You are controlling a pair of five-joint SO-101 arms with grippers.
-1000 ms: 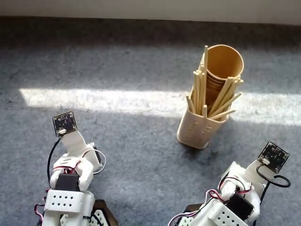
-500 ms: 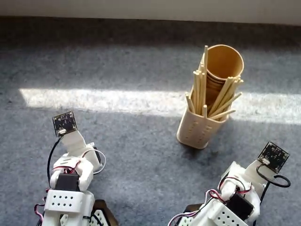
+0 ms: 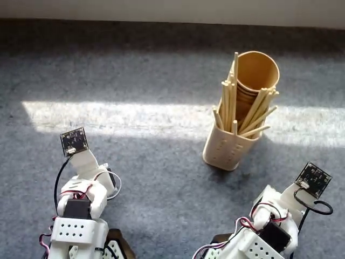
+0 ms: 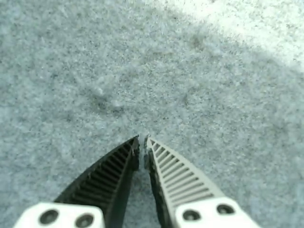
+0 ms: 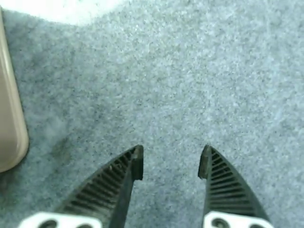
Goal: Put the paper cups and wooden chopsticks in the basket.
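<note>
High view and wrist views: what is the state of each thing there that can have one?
basket: upright, filled with cups and chopsticks.
paper cups: stacked, inside the basket.
chopsticks: standing in the basket, ends sticking out.
left gripper: shut, empty.
right gripper: open, empty.

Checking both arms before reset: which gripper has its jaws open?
The right gripper: its jaws stand apart, while the left gripper has jaws touching at the tips.
</note>
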